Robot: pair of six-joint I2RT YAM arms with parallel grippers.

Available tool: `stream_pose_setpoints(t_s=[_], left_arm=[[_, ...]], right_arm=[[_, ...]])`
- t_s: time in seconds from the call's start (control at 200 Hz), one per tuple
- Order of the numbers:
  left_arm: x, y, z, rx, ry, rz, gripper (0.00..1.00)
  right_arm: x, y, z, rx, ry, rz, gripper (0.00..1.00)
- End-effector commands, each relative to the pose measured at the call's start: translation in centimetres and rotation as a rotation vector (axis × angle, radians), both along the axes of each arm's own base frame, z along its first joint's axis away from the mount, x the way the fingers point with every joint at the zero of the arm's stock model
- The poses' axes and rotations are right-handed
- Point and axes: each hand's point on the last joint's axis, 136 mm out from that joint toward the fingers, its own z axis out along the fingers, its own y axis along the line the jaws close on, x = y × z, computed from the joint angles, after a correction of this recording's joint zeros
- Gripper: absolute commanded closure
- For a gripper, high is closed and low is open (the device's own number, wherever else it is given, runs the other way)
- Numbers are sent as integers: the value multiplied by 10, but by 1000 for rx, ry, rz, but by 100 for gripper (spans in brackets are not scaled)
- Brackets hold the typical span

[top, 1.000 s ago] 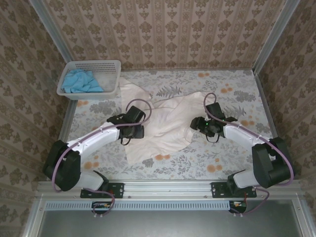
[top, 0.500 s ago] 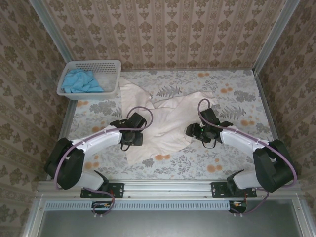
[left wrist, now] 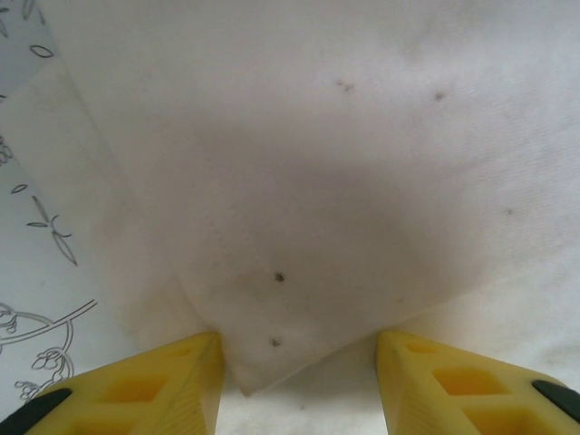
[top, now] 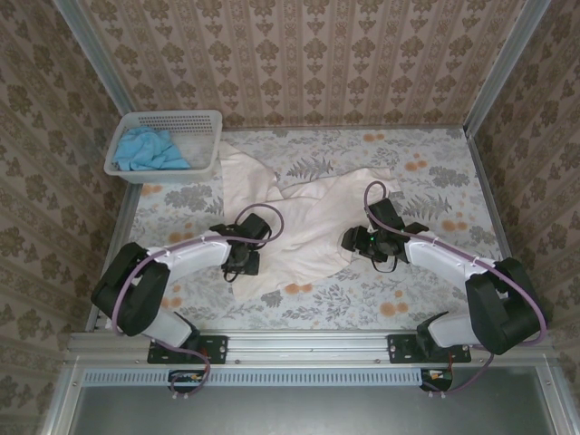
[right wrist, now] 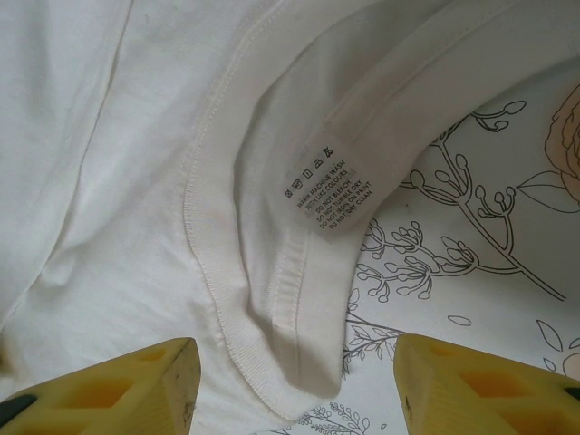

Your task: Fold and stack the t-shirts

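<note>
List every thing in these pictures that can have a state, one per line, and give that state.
Cream-white cloth t-shirt: unfolded, rumpled, lying on the floral table.
Sky-blue cloth t-shirt: bunched up inside the white perforated plastic basket.
Basket: upright, on the table's far left corner.
Left gripper: open, a corner of the cream-white shirt between its fingers.
Right gripper: open, over that shirt's collar.
White care label: exposed at the collar.

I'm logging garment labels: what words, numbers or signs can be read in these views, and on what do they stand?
"WARM MACHINE WASH": on the care label sewn inside the neck of the cream-white t-shirt, under a row of care symbols.
Four lines below it: too small to read surely; some seem to begin "DO NOT".
Nothing else legible.
</note>
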Motion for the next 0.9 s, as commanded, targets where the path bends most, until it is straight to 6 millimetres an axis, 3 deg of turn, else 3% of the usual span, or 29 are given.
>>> stream_pose_setpoints(t_s=[0.0, 0.285, 0.53, 0.69, 0.895], left_arm=[[2, 3, -4, 19, -12, 7, 55], [6, 2, -2, 13, -23, 5, 68], [5, 2, 10, 10, -41, -5, 56], [7, 7, 14, 23, -55, -3, 57], [6, 5, 6, 19, -43, 1, 65]], right_arm=[[-1, 0, 0, -3, 10, -14, 40], [-4, -2, -6, -19, 26, -12, 40], [-5, -1, -5, -21, 26, -5, 41], [-6, 1, -8, -25, 38, 6, 41], [-7, 2, -13, -31, 47, 11, 42]])
